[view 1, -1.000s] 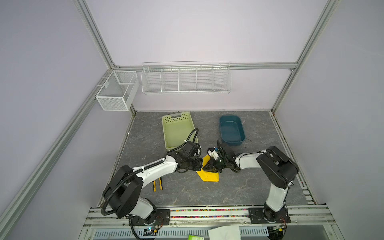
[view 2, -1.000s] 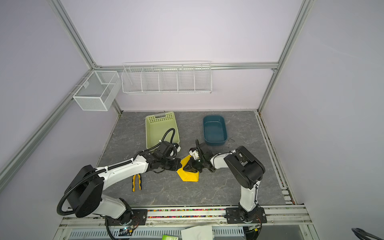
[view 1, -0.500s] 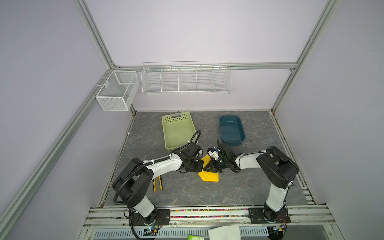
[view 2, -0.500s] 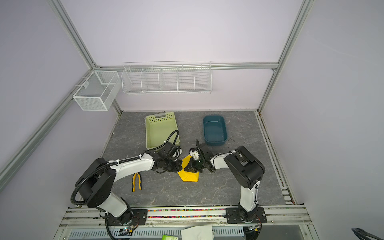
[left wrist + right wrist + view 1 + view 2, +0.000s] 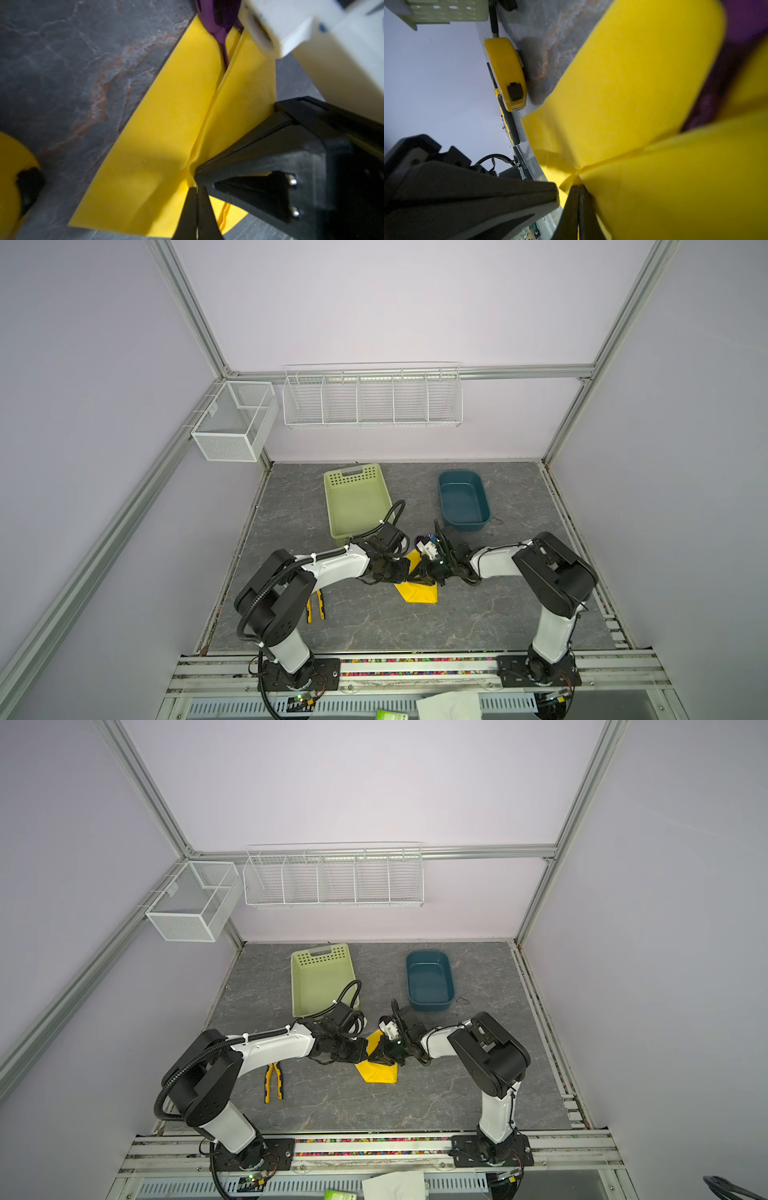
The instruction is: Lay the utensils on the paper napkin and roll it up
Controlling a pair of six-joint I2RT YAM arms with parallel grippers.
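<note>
The paper napkin [image 5: 418,593] [image 5: 378,1071] lies folded on the grey stone-patterned table [image 5: 374,626] near its middle, between the two arms and in front of the green basket [image 5: 356,499] and the blue tub [image 5: 463,499]; both arms reach in low and meet over it. In the left wrist view the left gripper [image 5: 196,207] has its fingers pressed together, pinching a raised crease of the yellow paper [image 5: 166,135] at their tips; the right gripper's black body sits just beside it, touching the same crease. In the right wrist view the right gripper [image 5: 579,207] is likewise closed tight on the napkin [image 5: 633,83], where several folds gather into one point; the sheet fans out from there, part of it lifted off the table. The utensils [image 5: 218,27] lie inside the fold, along the crease, with their glossy purple heads sticking out past the paper's far edge; which is the fork and which the spoon cannot be told, and the handles are hidden. A yellow tape measure [image 5: 506,72] with a black button stands on the table near the napkin's edge, apart from it; its face shows no lettering from here. The yellow-and-black pliers [image 5: 274,1081] lie flat by the left arm, well apart from the napkin. A small label [image 5: 522,164] on a rail in the right wrist view carries print too small to read.
</note>
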